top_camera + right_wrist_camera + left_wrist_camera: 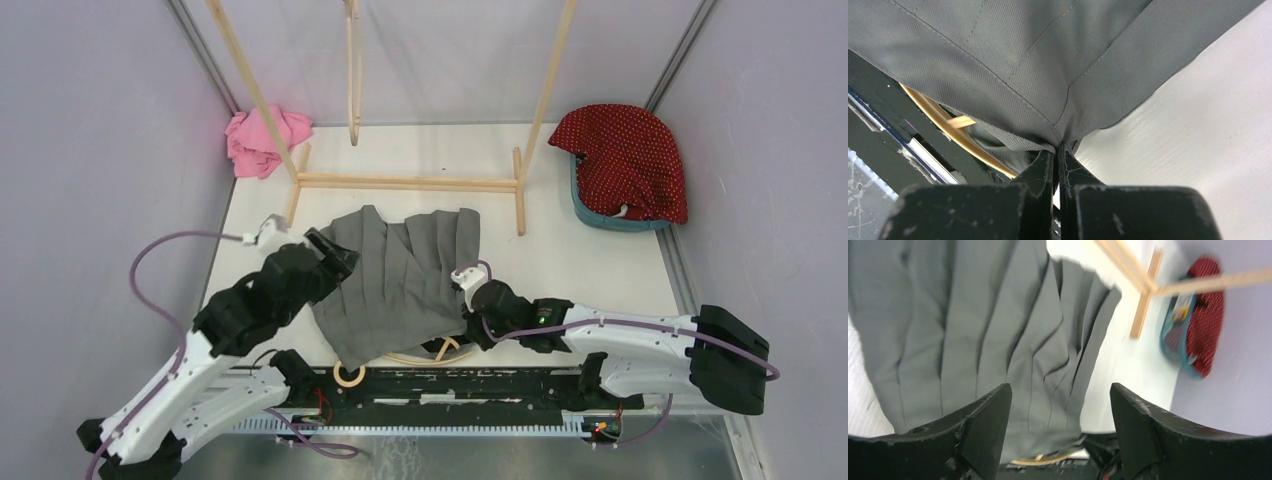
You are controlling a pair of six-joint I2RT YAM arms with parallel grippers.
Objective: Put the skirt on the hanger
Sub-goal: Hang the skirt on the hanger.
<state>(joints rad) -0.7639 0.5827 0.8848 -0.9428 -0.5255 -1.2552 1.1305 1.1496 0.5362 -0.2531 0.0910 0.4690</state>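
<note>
The right fingers (pixel 1050 165) are clenched on the skirt (pixel 400 280). They pinch a fold of its grey cloth at the near right corner, and the cloth rises from the fingertips like a small tent. The left fingers (pixel 338 258) are released and stand wide apart at the left edge of the skirt. In the left wrist view the grey cloth lies beyond and between them, and nothing is grasped. They hover clear of the cloth.

The skirt lies spread on the white tabletop (pixel 560 260), between the two arms and near the front edge. It is grey with long pleats. Some pleats are flat and some are rumpled, and the far part is folded over itself. Its near hem covers most of the wooden hanger (pixel 415 357), of which only a pale curved strip, a short crosspiece and a ring show at the front edge of the tabletop.

Behind the skirt stands a wooden rack (pixel 410 182).
</note>
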